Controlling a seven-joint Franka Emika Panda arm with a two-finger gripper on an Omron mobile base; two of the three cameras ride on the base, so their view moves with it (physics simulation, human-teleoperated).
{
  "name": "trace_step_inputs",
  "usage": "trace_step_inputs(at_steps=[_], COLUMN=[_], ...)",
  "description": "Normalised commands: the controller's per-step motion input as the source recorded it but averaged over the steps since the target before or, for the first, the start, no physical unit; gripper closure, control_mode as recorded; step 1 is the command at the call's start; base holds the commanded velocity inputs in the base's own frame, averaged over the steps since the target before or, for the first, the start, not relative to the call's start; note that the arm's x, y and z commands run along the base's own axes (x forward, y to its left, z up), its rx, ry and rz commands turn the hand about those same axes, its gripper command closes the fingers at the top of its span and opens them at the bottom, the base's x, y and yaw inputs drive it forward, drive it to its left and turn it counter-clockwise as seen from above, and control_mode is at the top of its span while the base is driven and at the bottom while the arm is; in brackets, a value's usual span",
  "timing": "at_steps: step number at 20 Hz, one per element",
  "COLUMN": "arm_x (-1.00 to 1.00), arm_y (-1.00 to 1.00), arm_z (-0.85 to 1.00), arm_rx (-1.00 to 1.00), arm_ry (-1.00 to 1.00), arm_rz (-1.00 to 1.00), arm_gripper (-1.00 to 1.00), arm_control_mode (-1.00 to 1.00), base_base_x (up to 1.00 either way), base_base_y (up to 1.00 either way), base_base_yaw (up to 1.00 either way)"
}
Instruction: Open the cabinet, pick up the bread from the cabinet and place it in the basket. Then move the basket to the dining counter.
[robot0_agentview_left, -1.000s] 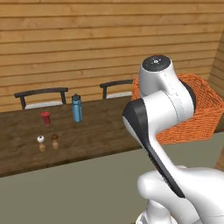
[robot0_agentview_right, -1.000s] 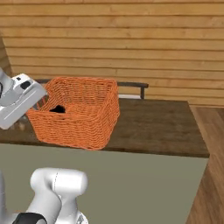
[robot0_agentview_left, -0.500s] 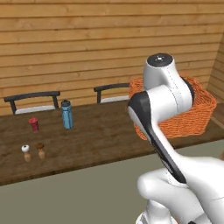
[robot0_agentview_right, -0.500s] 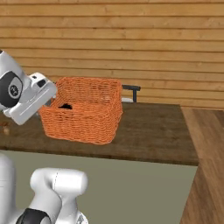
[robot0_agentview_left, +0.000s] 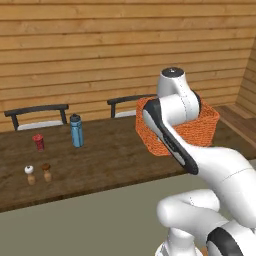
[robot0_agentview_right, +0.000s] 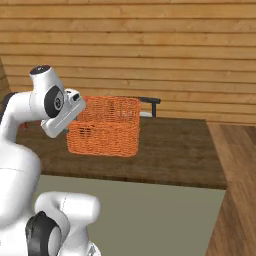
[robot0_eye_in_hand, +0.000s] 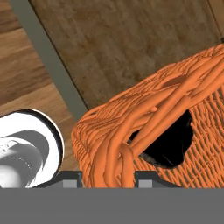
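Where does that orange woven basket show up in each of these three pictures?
Left base view: basket right of centre, partly behind the white arm, over the dining counter.
Right base view: basket left of centre.
Hand view: basket fills the lower right, rim between the jaws.
Shared landmark: the dark wood counter.

the basket (robot0_agentview_left: 204, 128) sits on the dining counter (robot0_agentview_left: 110, 155), behind the arm.

The arm (robot0_agentview_left: 200, 165) consists of glossy white rounded link shells. A black strip runs along the forearm link. Joint caps are dark grey discs with a small centre mark. The base column (robot0_agentview_right: 65, 220) is white, with a black ring joint.
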Motion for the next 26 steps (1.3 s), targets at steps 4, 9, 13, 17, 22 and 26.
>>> trace_step_inputs(at_steps=[4,9,13,17,22,26], arm_x=[1.00,1.00,1.00,0.87,0.58,-0.07], arm_y=[-0.12,-0.09,0.00,0.03,0.07,0.03], arm_z=[-0.51,-0.78,-0.78,-0.70,-0.44,0.10], arm_rx=[0.00,0.00,0.00,0.00,0.00,0.00], arm_ry=[0.20,0.25,0.24,0.16,0.10,0.00], arm_rz=[0.03,0.04,0.00,0.00,0.00,0.00], arm_gripper=[1.00,1.00,1.00,1.00,-1.00,-1.00], arm_control_mode=[-1.00,-1.00,-1.00,-1.00,-1.00,-1.00], base_base_x=[0.00,0.00,0.00,0.00,0.00,0.00], base_base_y=[0.00,0.00,0.00,0.00,0.00,0.00], base_base_yaw=[0.00,0.00,0.00,0.00,0.00,0.00])
